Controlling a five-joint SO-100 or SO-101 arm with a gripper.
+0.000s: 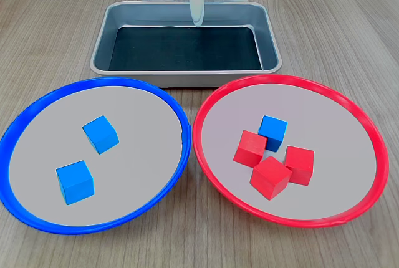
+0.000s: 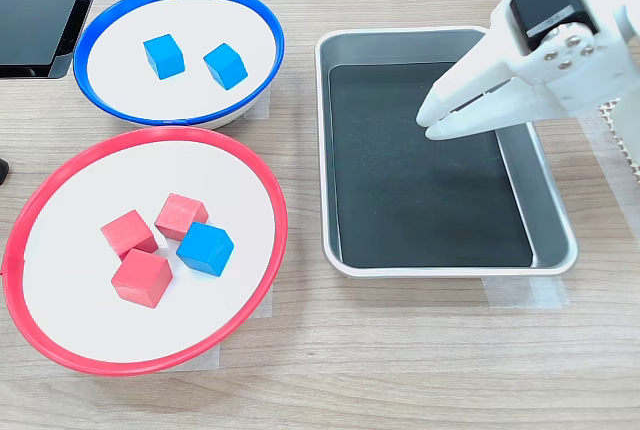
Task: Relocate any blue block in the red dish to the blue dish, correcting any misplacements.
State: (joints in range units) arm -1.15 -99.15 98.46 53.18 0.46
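Blue block point(image 2: 205, 249) in red dish point(image 2: 60, 355) beside 3 red cubes point(image 2: 141, 277), well apart from gripper point(image 2: 428, 121), nearly shut and empty, above tray point(image 2: 330, 150). 2 blue cubes point(image 2: 163, 55) in blue dish point(image 2: 105, 110).

A pale wood-grain tabletop point(image 1: 349, 43) filled both exterior views under even light. A dark flat object point(image 2: 40, 10) lay at the tabletop's upper-left corner in the second exterior view.
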